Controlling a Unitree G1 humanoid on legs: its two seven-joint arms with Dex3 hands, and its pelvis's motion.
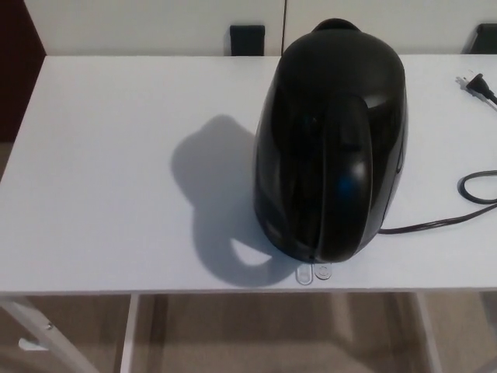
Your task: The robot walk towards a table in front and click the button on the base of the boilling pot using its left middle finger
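Neither hand of the robot shows in the head view, so their state cannot be told. On the white desk point(109, 194) a glossy black boiling pot point(330, 148) stands right of centre near the front edge, its handle facing the camera and a small clear button tab point(311, 273) at its base. Its black cord point(435, 224) trails right towards a plug point(475, 84).

Indoor room, white table point(116, 155), wood-look floor point(233, 334)

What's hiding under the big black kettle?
The black kettle sits on the white table. Only a small clear switch tab pokes out below its near edge. The kettle covers its base.
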